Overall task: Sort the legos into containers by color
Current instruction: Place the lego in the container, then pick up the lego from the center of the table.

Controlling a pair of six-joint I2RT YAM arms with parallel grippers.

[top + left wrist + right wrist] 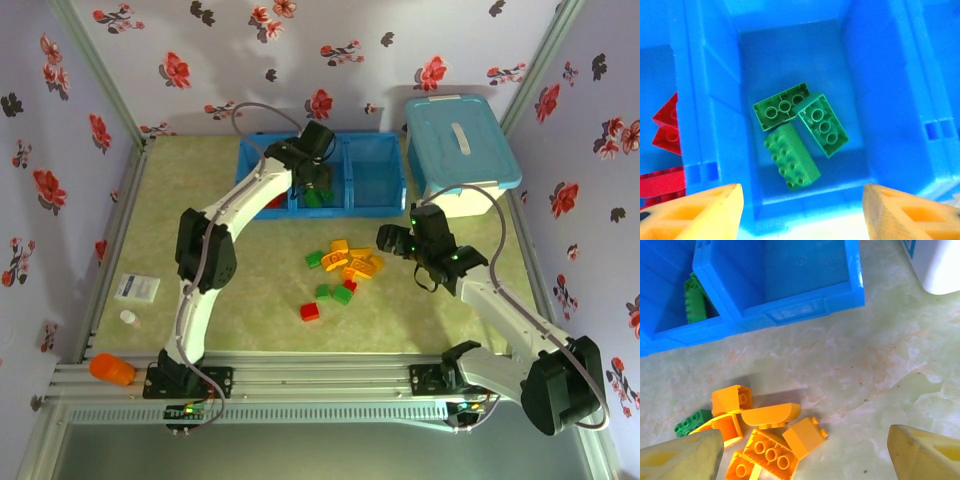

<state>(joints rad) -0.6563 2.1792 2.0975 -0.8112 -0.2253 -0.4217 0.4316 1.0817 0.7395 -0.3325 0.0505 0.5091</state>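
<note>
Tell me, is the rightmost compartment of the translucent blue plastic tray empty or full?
Empty: the rightmost compartment has a bare blue floor with nothing inside.

tray compartments (pixel 375 180): 3 | green bricks (pixel 792 162) in middle compartment: 3 | loose red bricks (pixel 310 312): 2 | lidded bin (pixel 460 150): 1

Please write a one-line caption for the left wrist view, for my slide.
Three green legos lie in the blue tray's middle compartment, seen between the left gripper's open fingers.
</note>
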